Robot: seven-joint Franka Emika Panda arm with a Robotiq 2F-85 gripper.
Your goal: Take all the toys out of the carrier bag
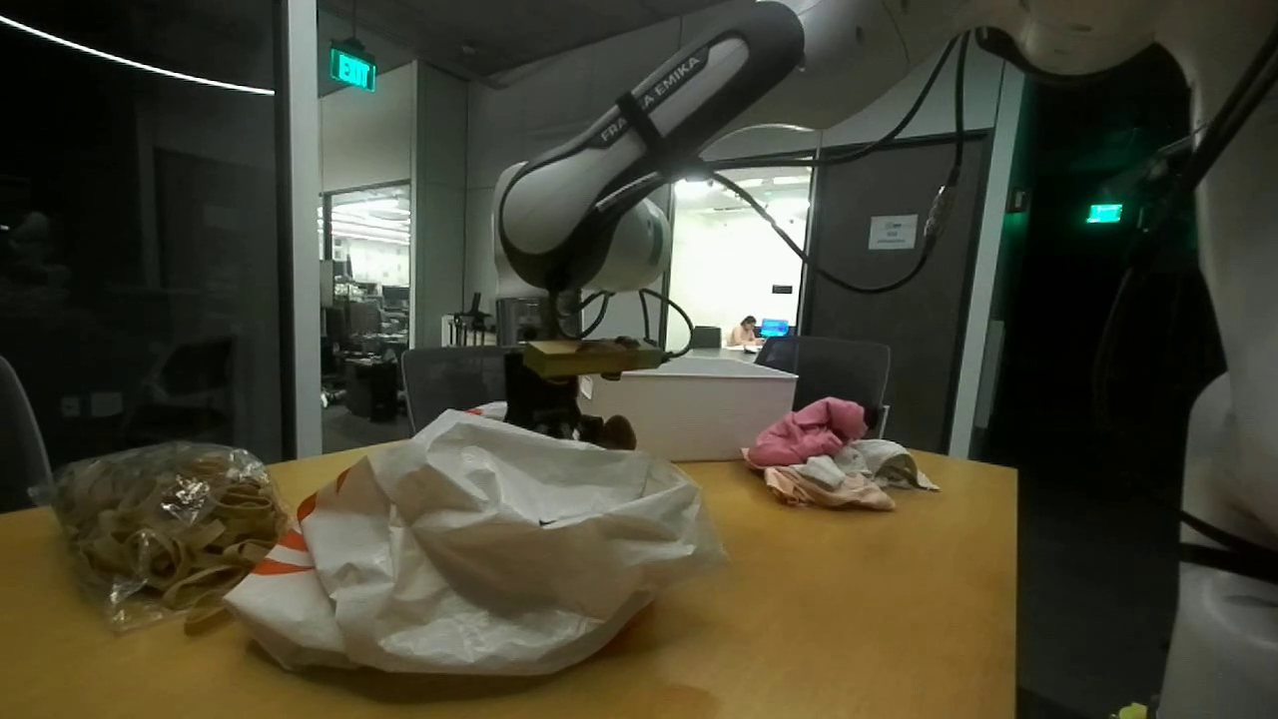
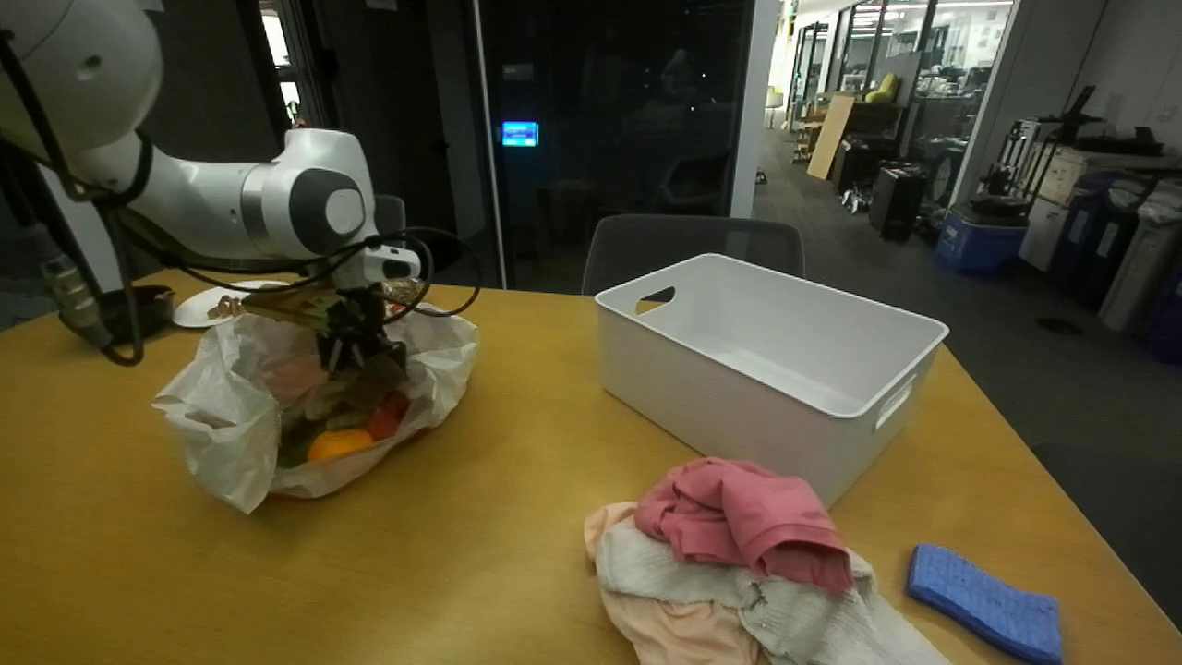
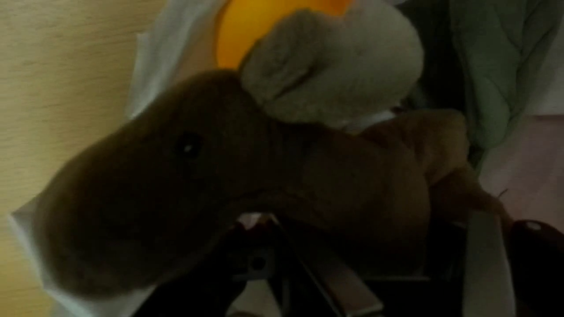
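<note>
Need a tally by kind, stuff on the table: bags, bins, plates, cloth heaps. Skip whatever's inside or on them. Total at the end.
Bags: 2 (white carrier bag, clear plastic bag)
Bins: 1 (white bin)
Plates: 1 (white plate)
Cloth heaps: 1 (pink, off-white and peach heap)
Total: 5

brown toy (image 3: 264,163), orange toy (image 2: 340,445) in crumpled white carrier bag (image 1: 499,559)
</note>
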